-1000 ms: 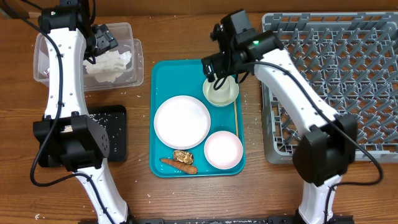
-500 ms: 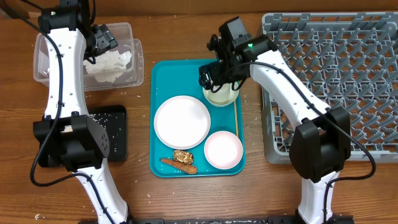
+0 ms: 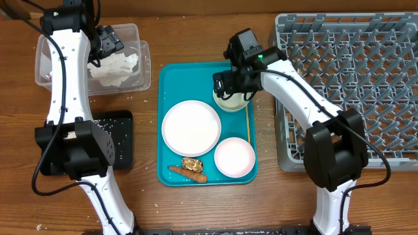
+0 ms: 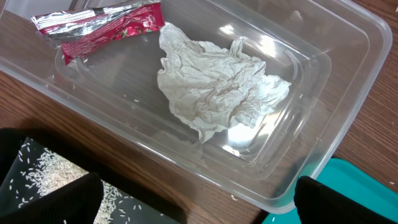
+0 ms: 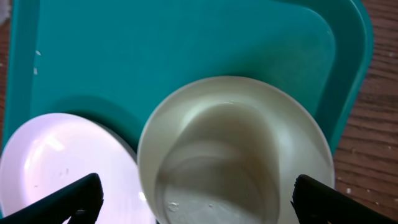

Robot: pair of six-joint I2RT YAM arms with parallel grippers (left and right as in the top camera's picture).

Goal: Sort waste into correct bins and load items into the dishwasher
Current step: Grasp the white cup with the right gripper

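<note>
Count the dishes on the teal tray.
3. Cream cup at the tray's top right, white plate centre left, pink bowl lower right. The right arm covers some of the top right, so something small could be hidden.

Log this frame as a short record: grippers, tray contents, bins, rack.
right gripper: open, fingers above the cream cup
left gripper: open, over the clear bin
teal tray: cup, white plate, pink bowl, food scraps
clear bin contents: crumpled tissue, red wrapper
dish rack: right of the tray, no dishes seen
</note>
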